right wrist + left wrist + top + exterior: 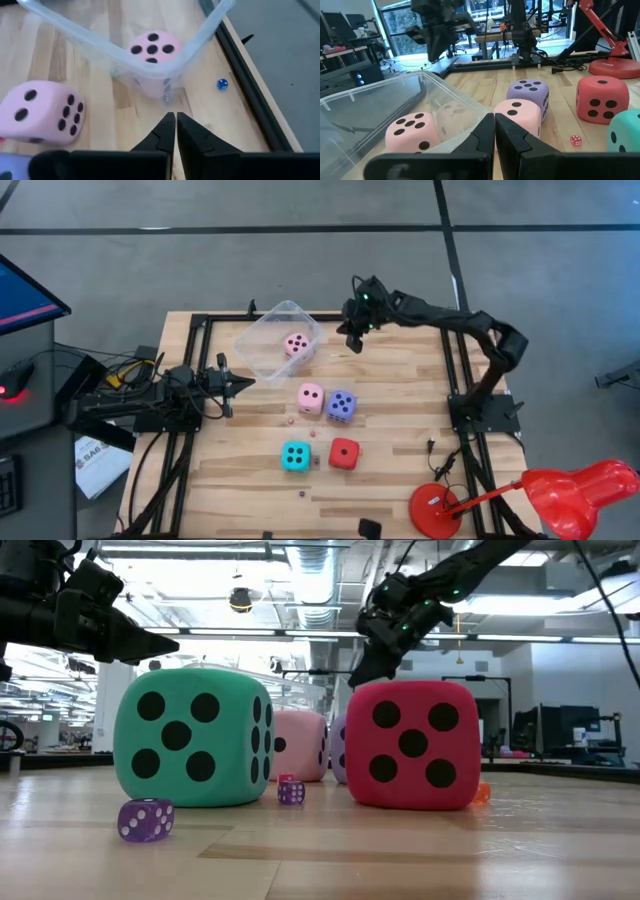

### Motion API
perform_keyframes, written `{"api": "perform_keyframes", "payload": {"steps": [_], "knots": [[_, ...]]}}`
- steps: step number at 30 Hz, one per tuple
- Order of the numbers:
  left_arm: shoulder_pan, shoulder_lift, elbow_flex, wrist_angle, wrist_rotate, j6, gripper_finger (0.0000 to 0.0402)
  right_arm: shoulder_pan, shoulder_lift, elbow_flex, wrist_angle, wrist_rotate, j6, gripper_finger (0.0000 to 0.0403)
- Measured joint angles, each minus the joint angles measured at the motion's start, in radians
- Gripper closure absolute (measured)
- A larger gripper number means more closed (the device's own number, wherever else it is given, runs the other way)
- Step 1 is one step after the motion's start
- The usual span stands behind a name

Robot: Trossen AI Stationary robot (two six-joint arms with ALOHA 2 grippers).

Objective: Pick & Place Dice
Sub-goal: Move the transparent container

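Five soft dice (322, 425) – pink, pink, violet, cyan, red – dark pips; left gripper (243, 384) and right gripper (357, 345) fingers together, empty.

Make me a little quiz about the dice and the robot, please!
1. True or false: one pale pink die sits inside the clear tub.
2. Which die lies nearest the red die on the table? A) the cyan die B) the pink die in the tub C) none, it is alone
3. Fill in: both the left pincer and the right pincer are ____, holding nothing.

Key: 1 true. 2 A. 3 shut. The other pink die and the violet-blue die are on the table outside the tub.
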Motion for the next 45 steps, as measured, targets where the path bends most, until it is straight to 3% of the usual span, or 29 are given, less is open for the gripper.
{"api": "perform_keyframes", "payload": {"steps": [4,8,11,19,45], "knots": [[0.000,0.000,0.000,0.002,0.005,-0.017,0.0399,0.050,-0.077,-0.112,0.098,0.069,0.064,0.0388],[0.000,-0.003,0.001,0.147,0.160,-0.310,0.0399,0.093,-0.147,-0.202,0.170,0.111,0.100,0.0388],[-0.001,-0.001,0.003,0.244,0.224,-0.415,0.0399,0.118,-0.197,-0.244,0.174,0.125,0.103,0.0388],[0.000,-0.001,0.003,0.416,0.222,-0.413,0.0399,0.162,-0.293,-0.283,0.182,0.129,0.095,0.0388],[0.000,-0.001,0.004,0.422,0.221,-0.413,0.0399,0.248,-0.331,-0.284,0.214,0.251,0.081,0.0388]]}}
